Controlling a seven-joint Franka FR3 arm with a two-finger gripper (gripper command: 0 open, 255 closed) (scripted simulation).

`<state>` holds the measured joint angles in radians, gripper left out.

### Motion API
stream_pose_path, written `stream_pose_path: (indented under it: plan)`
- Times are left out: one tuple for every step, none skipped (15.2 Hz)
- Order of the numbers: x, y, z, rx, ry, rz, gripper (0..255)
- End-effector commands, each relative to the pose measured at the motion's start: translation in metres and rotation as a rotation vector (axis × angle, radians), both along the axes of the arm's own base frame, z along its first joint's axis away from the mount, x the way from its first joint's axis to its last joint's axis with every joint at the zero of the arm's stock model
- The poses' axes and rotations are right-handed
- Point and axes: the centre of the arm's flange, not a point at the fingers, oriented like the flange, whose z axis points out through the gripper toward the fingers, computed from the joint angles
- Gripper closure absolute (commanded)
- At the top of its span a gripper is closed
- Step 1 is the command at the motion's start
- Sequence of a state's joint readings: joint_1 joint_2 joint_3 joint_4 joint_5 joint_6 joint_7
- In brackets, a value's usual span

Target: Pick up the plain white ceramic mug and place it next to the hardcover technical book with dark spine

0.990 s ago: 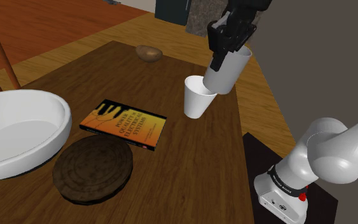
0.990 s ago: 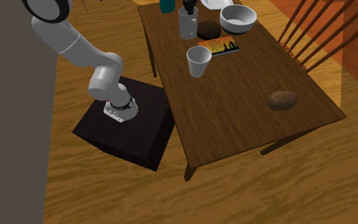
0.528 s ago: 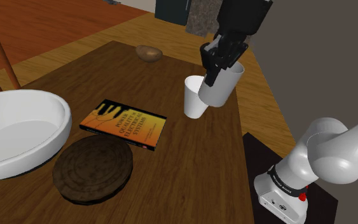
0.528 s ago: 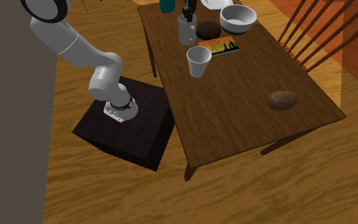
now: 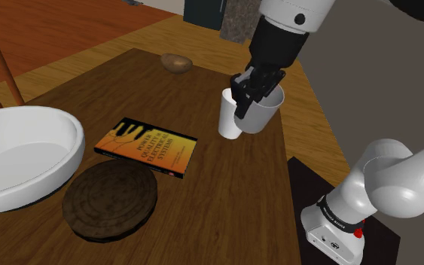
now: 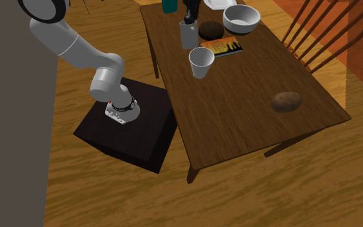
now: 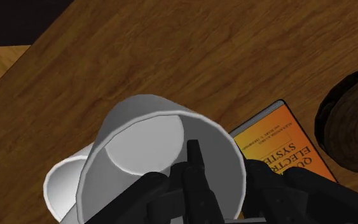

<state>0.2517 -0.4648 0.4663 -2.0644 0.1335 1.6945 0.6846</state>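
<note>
The pincer (image 5: 244, 102) is clenched on the white mug (image 5: 266, 117), one finger down inside the cavity and the other outside, pinching the wall near the rim; that grip leaves the base free for setting down. The mug hangs slightly tilted, low over the wooden surface (image 5: 225, 196), just beside a second white cup (image 5: 227, 120); the orange-covered book (image 5: 146, 147) lies near, still a gap away. The wrist view shows the mug empty. The large white bowl (image 5: 22, 150) beyond the book also looks empty.
</note>
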Motion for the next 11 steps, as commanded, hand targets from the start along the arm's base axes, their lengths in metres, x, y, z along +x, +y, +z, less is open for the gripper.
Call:
stream_pose_path:
  plan:
    - [0.003, -0.003, -0.016, -0.008, 0.010, -0.007, 255]
    - [0.003, -0.003, -0.021, -0.008, 0.010, -0.007, 255]
    - [0.003, -0.003, -0.026, -0.008, 0.010, -0.007, 255]
    - [0.003, -0.003, -0.032, -0.008, 0.010, -0.007, 255]
    - [0.003, -0.003, -0.037, -0.008, 0.010, -0.007, 255]
    - [0.003, -0.003, -0.042, -0.008, 0.010, -0.007, 255]
    - [0.003, -0.003, -0.048, -0.008, 0.010, -0.007, 255]
    - [0.003, -0.003, -0.053, -0.008, 0.010, -0.007, 255]
    - [0.003, -0.003, -0.058, -0.008, 0.010, -0.007, 255]
    - [0.003, -0.003, -0.063, -0.008, 0.010, -0.007, 255]
    - [0.003, -0.003, -0.069, -0.008, 0.010, -0.007, 255]
